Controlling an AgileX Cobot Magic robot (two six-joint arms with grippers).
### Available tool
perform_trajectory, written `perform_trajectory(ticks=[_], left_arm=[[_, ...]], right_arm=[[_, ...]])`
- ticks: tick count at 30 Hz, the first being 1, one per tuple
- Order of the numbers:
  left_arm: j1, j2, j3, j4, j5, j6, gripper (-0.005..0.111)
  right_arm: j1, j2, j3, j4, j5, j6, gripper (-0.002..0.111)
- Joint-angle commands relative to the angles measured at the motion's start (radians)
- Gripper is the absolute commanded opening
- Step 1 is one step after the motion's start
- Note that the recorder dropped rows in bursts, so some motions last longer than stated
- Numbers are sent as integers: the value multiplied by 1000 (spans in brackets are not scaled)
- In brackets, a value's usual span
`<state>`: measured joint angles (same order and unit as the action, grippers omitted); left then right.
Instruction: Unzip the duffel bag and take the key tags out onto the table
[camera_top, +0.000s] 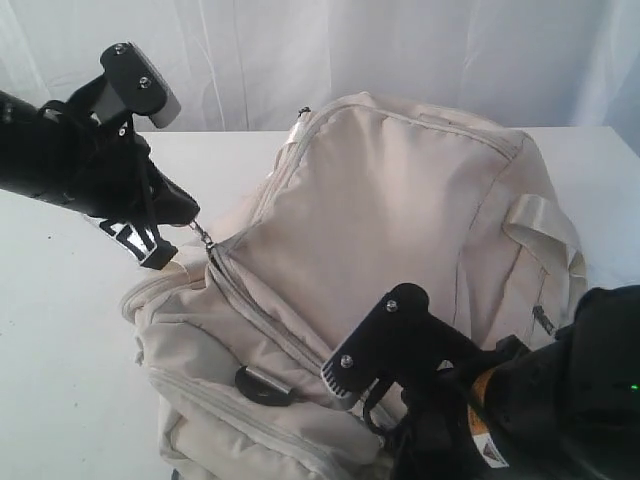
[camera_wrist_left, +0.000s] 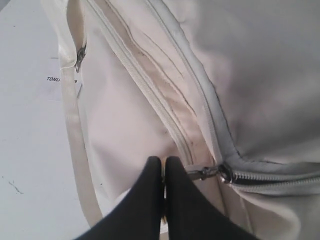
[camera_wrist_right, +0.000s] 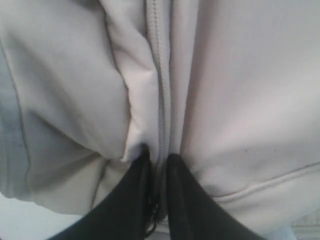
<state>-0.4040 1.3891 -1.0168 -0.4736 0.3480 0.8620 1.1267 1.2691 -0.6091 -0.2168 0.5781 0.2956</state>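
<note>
— Two pincers, what are they doing?
— Both closed: left pincer (camera_wrist_left: 163, 164) is pinching the zip pull (camera_wrist_left: 202, 173); right pincer (camera_wrist_right: 157, 159) is clamping a seam of the duffel bag (camera_top: 400, 200). Bag is sitting mid-bench (camera_top: 60, 330), reaching the near edge.

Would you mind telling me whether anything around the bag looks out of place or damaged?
Nothing looks damaged or spilled. The one stray item is a white printed label lying on the table, partly under the duffel bag's strap, seen in the left wrist view.
</note>
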Motion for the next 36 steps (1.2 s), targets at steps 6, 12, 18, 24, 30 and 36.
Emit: perform_trajectory(ticks=[6,12,18,24,30,36], left_arm=[[19,-14,-9,-165,69,148,0],[19,-19,-9,-340,147,333,0],[19,-54,-9,-349,142,350,0],[19,-86,-9,-349,143,350,0],[19,-86,-9,-357,178,350,0],[19,-86,-9,-357,174,350,0]], right_arm=[[-2,-149,-9,158,85,-38,58],[-2,-209,-22,162,-214,-140,65],[-2,-165,-27,159,-521,-160,65],[-2,48,-145,158,-564,-200,64],[-2,235,-293,158,-534,-250,64],[-12,318,-348,154,-498,-250,58]])
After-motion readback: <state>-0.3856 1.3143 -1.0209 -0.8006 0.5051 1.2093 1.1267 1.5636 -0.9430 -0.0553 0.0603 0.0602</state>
